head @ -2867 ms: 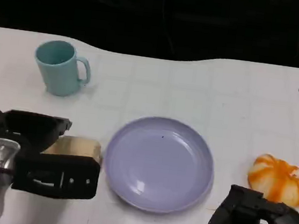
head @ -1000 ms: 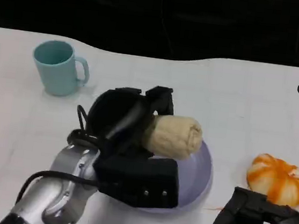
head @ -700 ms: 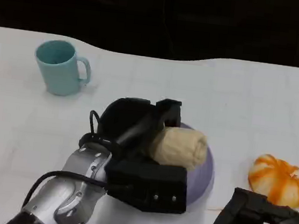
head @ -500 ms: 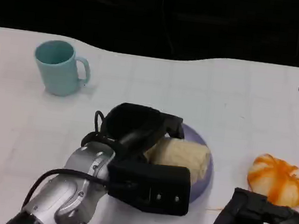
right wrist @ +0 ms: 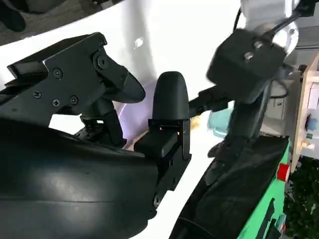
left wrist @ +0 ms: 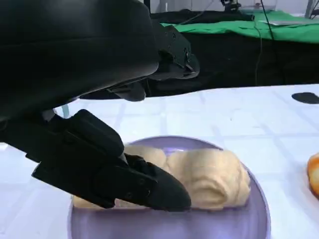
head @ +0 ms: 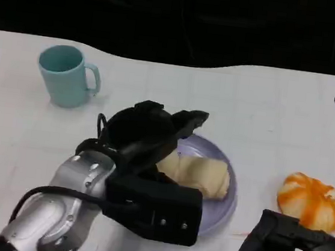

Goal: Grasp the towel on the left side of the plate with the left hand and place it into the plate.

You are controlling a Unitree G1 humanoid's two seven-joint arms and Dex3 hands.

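The towel (head: 201,173), a cream roll, lies inside the plate (head: 227,193), resting on the plate's floor a little toward its far side. In the left wrist view the roll (left wrist: 209,177) sits flat on the lavender surface with the plate's rim (left wrist: 261,209) visible around it.

The step in hand looks like the release. To do it well, the left hand (head: 148,138) should spread its fingers fully and lift straight up off the plate, so no finger snags the cloth and drags the roll over the rim. A sideways pull seems the main risk, since terry cloth catches easily.

The left hand hovers over the near-left part of the plate. Its fingers are apart: the upper ones reach above the towel, clear of it, while a lower finger (left wrist: 149,191) lies against the front of the roll. It seems to grip nothing, only touching the cloth.

The right hand (head: 289,248) hovers above the table near the plate's right, below the orange pumpkin (head: 312,201), its fingers curled in and holding nothing.
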